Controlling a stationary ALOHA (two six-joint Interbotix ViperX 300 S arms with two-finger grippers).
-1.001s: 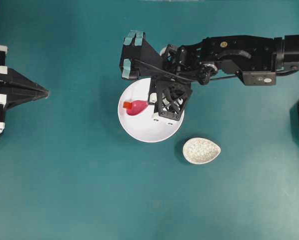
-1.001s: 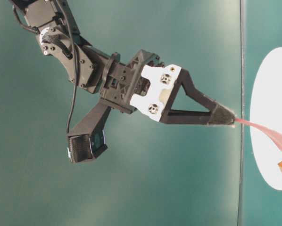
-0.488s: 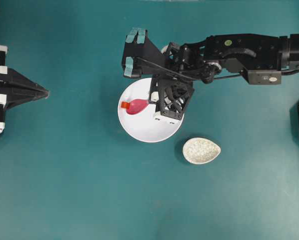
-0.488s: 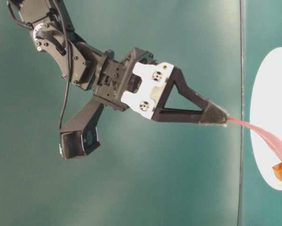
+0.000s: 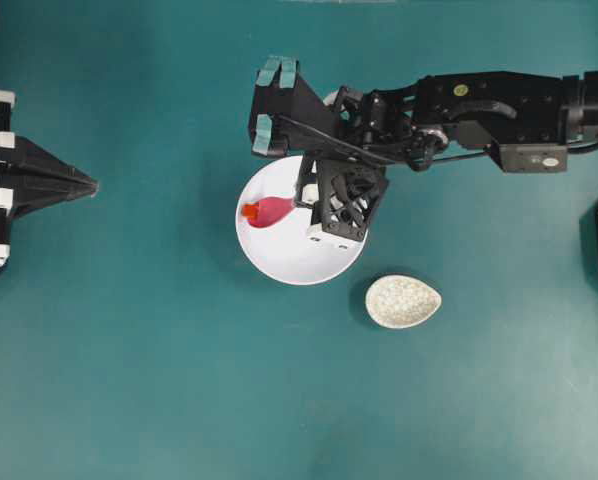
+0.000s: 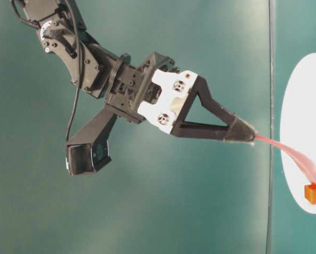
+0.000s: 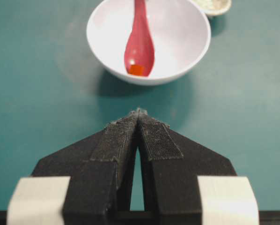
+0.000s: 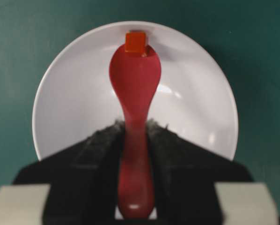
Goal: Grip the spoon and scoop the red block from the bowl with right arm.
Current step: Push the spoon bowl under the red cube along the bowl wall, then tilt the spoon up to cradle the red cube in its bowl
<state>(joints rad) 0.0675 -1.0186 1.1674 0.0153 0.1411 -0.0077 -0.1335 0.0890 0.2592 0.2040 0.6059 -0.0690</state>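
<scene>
1. Overhead: my right gripper (image 5: 301, 199) holds the spoon (image 5: 270, 211) by its handle inside the bowl (image 5: 289, 262), mid-table. The red block (image 5: 249, 211) sits at the scoop's tip, near the bowl's left wall.
2. Table-level: block at the scoop's edge, not seated.
3. Left wrist: left gripper (image 7: 138, 114) closed, empty, well apart.
4. Right wrist: jaws clamp the handle. Risk, in my judgement: lifting now pushes the block off the tip.

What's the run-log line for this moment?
right gripper: shut on spoon | red block: at scoop tip, inside bowl, not yet scooped | left gripper: shut, idle
</scene>
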